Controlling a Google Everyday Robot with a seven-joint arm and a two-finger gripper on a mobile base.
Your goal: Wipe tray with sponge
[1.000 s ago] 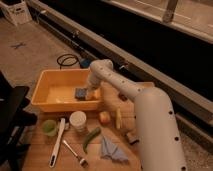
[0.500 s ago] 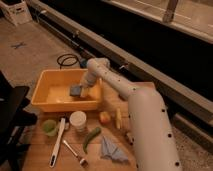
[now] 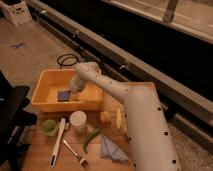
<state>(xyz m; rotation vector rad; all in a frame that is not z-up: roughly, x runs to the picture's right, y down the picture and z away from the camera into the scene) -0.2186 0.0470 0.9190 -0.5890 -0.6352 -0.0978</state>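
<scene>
- Nearest to the camera lies the wooden table top (image 3: 35,152). On it I see a thin light-blue cloth with pointed corners (image 3: 113,150), a long white flat tool (image 3: 57,142), a metal fork and a curved green vegetable (image 3: 90,138).
- A little further stand a small green cup (image 3: 49,126) and a white round cup (image 3: 78,120). To the right of these are a small orange fruit (image 3: 104,117) and a pale yellow long thing (image 3: 119,118).
- The thick white robot arm (image 3: 142,125) rises from the lower right and reaches left over the table, into the tub.
- The large deep rectangular yellow plastic tray (image 3: 45,102) stands behind the cups. The small blue rectangular sponge (image 3: 63,95) is inside it, held by the gripper, near the middle.
- The gripper (image 3: 71,91) is down inside the tray, at the right upper edge of the sponge, holding it. I cannot tell how its fingers stand.
- So the sponge lies to the left of the gripper and slightly toward the camera. It looks almost square, so a long axis is hard to name. I judge the wiping stroke has free tray floor mostly to the left.
- Behind the table is a grey speckled floor (image 3: 35,55), with a coil of dark cable (image 3: 67,60) just beyond the tray.
- Furthest is a long low metal rail (image 3: 150,70) before a dark wall, and a white box (image 3: 17,11) in the far left corner.
</scene>
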